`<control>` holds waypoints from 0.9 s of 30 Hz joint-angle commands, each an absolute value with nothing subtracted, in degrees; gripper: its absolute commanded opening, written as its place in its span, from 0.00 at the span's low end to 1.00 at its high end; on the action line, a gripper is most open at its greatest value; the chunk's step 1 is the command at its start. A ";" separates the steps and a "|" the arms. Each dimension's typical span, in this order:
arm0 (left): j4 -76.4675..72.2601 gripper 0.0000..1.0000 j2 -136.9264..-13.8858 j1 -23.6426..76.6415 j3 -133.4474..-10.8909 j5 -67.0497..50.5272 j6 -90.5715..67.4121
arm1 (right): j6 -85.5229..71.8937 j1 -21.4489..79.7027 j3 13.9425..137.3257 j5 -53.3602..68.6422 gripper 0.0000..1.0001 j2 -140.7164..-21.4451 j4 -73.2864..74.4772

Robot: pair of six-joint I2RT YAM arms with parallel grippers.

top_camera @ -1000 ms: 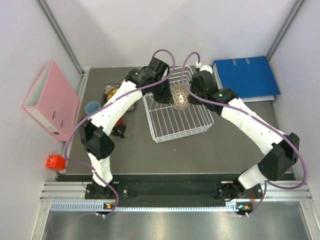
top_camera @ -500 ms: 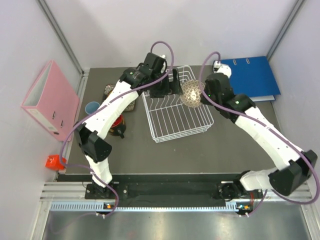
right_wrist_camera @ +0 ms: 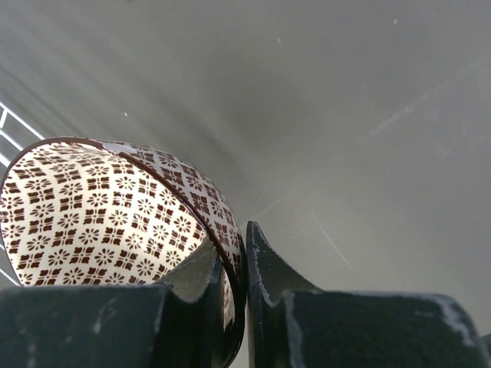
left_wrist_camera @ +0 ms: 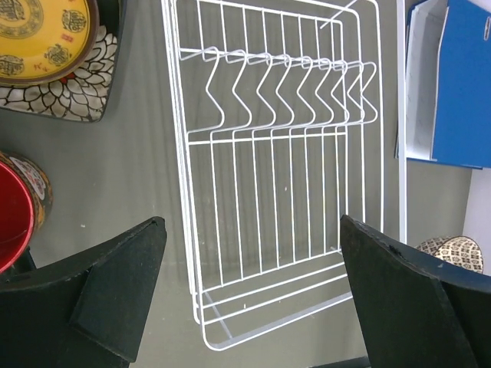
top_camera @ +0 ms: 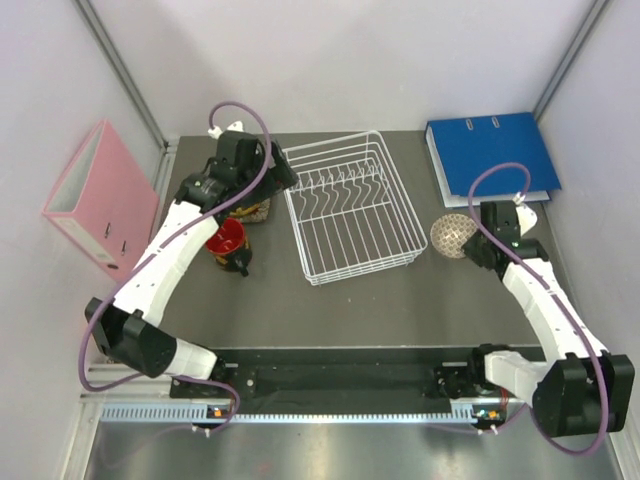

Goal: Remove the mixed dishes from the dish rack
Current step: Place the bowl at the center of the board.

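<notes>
my right gripper (right_wrist_camera: pixel 236 284): clamped tight on the rim of the bowl (right_wrist_camera: pixel 100 215), one finger inside the lip and one outside
where the bowl was: tipped on its side off my fingers, just right of the dish rack (top_camera: pixel 368 268) and just near of the blue binder (top_camera: pixel 490 155). Honestly couldn't tell if it was touching the table (top_camera: pixel 400 310) or not.
how it'd handle (my guess): it looked like glazed ceramic, so stiff, slick, and a fair weight for a skinny rim pinch. Drop it and it'd probably chip.
where to hold: the rim was really the only option, since the body's too round and wide for my fingers. It needed a deep bite so it couldn't swing.
my left gripper (left_wrist_camera: pixel 251 230): jaws spread wide with nothing in them, hanging over the rack's left side
rack: no dishes showed in it from either view
the rest: mug (top_camera: pixel 228 243) on the table left of the rack; farther back, the amber plate (left_wrist_camera: pixel 38 34) sat on the floral square plate (left_wrist_camera: pixel 69 96)
</notes>
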State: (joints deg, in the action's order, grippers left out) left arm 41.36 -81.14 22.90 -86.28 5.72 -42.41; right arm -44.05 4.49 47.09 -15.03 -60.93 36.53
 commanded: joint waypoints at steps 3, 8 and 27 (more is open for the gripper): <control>37.18 0.99 -78.93 23.55 -83.32 8.35 -44.56 | -47.99 3.69 46.94 -13.62 0.00 -62.48 28.93; 35.86 0.99 -78.31 23.55 -80.60 7.30 -45.00 | -48.69 2.11 43.42 -12.31 0.00 -65.82 23.83; 34.89 0.99 -80.86 23.55 -78.22 6.33 -45.35 | -45.88 -2.37 44.39 -7.91 0.37 -79.01 15.73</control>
State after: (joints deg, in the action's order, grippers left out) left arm 37.58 -80.79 23.62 -78.59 6.85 -44.93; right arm -47.07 -1.69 42.87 -9.61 -79.70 21.06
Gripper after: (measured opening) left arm 0.991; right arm 0.304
